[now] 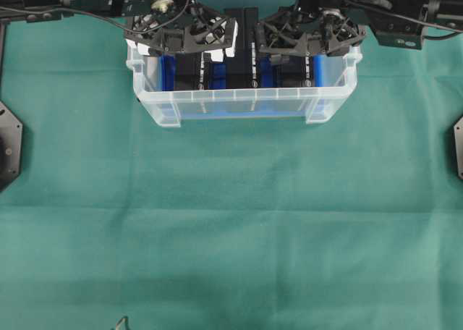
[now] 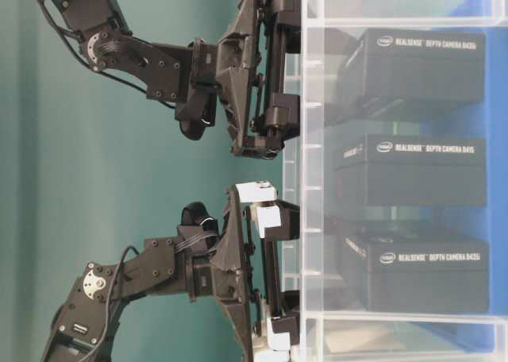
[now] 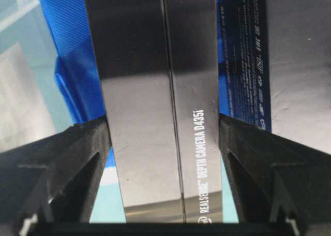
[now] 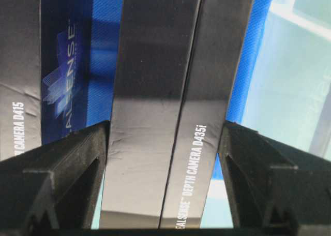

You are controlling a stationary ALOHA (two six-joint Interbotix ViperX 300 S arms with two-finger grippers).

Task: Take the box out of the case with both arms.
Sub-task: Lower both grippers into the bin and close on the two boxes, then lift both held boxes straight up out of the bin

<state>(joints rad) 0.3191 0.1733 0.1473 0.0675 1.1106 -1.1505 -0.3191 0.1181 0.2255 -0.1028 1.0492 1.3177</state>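
Observation:
The case [image 1: 239,96] is a clear plastic bin with a blue lining, standing at the far edge of the table. Three black camera boxes stand on edge inside it. My left gripper [image 3: 163,127] reaches down into the case, its fingers [image 3: 77,153] pressed on both sides of the left box [image 3: 150,91]. My right gripper [image 4: 165,130] grips the right box [image 4: 155,91] the same way. From overhead the left gripper [image 1: 184,44] and the right gripper [image 1: 307,39] hang over the case's far side. Both held boxes still sit down inside the case.
A third black box [image 2: 413,171] stands between the two held ones, close to both. The case wall [image 2: 305,179] rises around the fingers. Green cloth [image 1: 231,221] covers the table in front. Black fixtures [image 1: 9,145] sit at the left and right table edges.

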